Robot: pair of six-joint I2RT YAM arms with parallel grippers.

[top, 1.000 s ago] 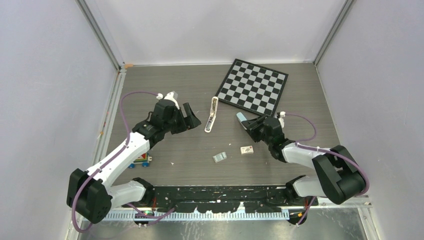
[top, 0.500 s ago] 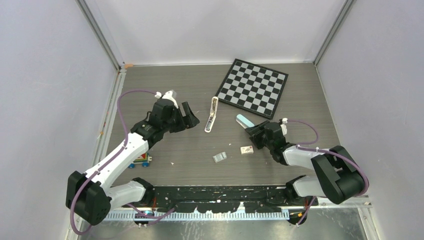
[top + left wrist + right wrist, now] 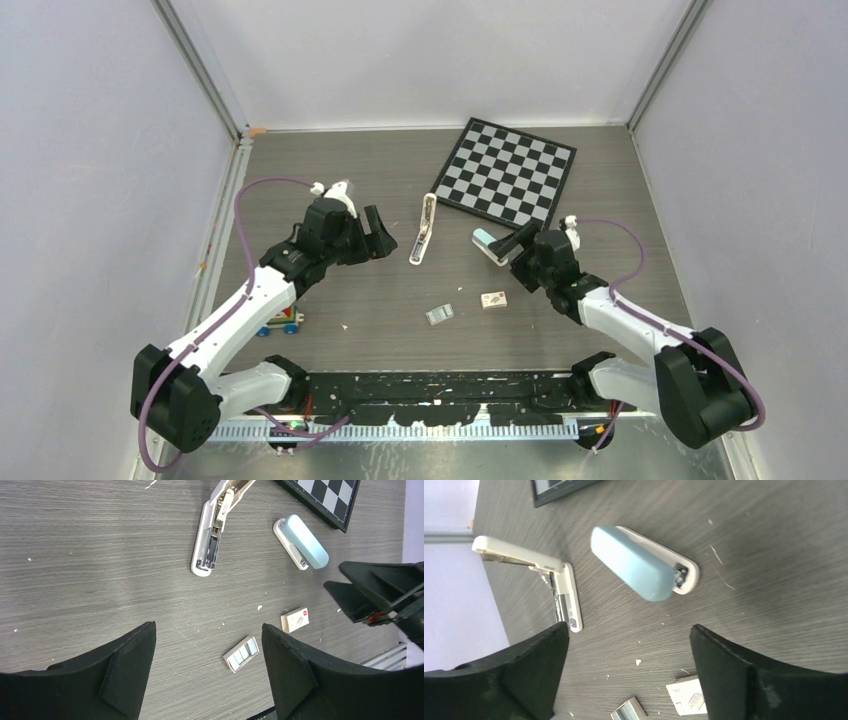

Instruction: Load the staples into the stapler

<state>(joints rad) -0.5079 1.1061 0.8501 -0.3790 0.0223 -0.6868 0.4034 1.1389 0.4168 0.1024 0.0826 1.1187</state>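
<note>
An opened cream stapler (image 3: pixel 423 230) lies mid-table, also in the left wrist view (image 3: pixel 212 530) and the right wrist view (image 3: pixel 549 575). A closed light-blue stapler (image 3: pixel 487 243) lies to its right (image 3: pixel 302 542) (image 3: pixel 636 570). The silvery staples (image 3: pixel 439 314) sit in a small open tray nearer the front (image 3: pixel 241 653) (image 3: pixel 629 711). Their white box (image 3: pixel 493 299) lies just to the right (image 3: pixel 295 619) (image 3: pixel 686 695). My left gripper (image 3: pixel 385 232) (image 3: pixel 207 630) is open and empty, left of the cream stapler. My right gripper (image 3: pixel 515 248) (image 3: pixel 629 630) is open and empty, just right of the blue stapler.
A chessboard (image 3: pixel 505 172) lies at the back right, its corner close to the cream stapler's tip. A small coloured toy (image 3: pixel 280 322) sits under my left arm. Grey walls close in the table on three sides.
My right arm has swung its elbow out to the right and its gripper has drawn slightly back, so the blue stapler shows more. The left arm has hardly moved.
</note>
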